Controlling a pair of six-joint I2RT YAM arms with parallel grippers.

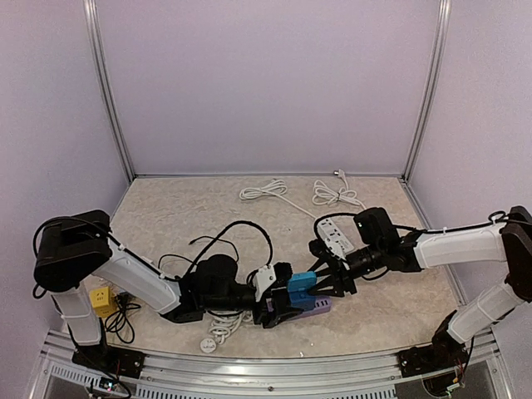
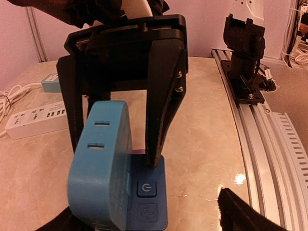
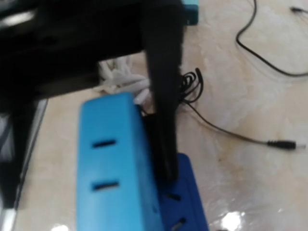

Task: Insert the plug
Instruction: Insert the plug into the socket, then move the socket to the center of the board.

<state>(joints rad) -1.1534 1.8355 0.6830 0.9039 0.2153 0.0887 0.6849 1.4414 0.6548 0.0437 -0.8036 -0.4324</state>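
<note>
Light-blue plug [image 2: 98, 168] upright on dark-blue base [image 2: 150, 209], both jaws apart around it.

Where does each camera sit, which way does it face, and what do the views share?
Top external: above, behind the bases, looking down at the table; both arms show.
Left wrist: low, facing the right pincer straddling the blue plug; own fingertips at bottom.
Right wrist: close over that plug; a blurred black finger beside it.
Shared: all show the plug on its blue base.

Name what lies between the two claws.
Top view: the light blue plug, standing on its dark blue base, lies between left claw and right claw.
</note>
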